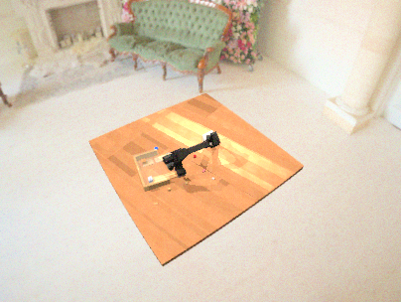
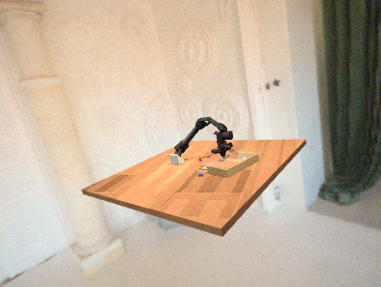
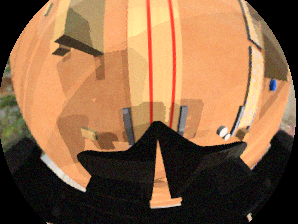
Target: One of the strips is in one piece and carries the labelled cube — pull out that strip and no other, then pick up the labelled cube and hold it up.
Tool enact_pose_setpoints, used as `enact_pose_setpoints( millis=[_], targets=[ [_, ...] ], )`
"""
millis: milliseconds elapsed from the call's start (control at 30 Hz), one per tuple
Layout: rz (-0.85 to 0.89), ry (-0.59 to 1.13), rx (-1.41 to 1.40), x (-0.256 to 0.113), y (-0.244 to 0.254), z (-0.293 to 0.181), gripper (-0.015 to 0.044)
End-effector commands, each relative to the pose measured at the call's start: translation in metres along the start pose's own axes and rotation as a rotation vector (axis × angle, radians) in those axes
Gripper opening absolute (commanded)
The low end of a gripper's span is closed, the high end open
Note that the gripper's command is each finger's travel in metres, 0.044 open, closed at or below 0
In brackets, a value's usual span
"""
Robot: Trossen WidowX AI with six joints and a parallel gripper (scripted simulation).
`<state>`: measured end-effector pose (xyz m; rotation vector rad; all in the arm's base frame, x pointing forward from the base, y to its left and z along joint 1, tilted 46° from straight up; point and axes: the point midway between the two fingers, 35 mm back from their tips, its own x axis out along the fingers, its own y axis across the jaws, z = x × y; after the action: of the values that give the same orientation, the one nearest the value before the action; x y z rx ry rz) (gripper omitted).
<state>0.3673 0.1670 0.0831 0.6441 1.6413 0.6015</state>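
My gripper (image 2: 223,156) (image 3: 156,124) is shut, with nothing visible between its fingertips. It is over the near side of the shallow tan-walled box (image 1: 157,186) (image 2: 225,171). In the wrist view a pale strip with two red lines (image 3: 162,60) runs away ahead of the fingertips, between two short grey bars. A pale speckled strip (image 3: 253,102) lies at the right. A small white cube (image 1: 150,179) (image 2: 243,159) stands at the box's corner; its label cannot be read. How the strips join under the gripper is hidden.
A blue piece (image 1: 156,148) (image 2: 201,175) (image 3: 273,85) lies outside the box. A red piece (image 1: 195,156) (image 2: 200,160) lies near the arm's white base block (image 2: 175,160). Small white pieces (image 3: 223,131) and a tan block (image 3: 89,133) lie near the fingers.
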Motion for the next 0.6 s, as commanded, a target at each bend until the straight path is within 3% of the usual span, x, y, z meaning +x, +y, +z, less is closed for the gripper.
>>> enact_pose_setpoints(
  millis=[0, 567],
  targets=[
    [0.005, 0.002, -0.004, 0.002, 0.002, -0.001, 0.0],
    [0.005, 0.003, -0.003, 0.003, 0.0, -0.026, 0.0]
  ],
)
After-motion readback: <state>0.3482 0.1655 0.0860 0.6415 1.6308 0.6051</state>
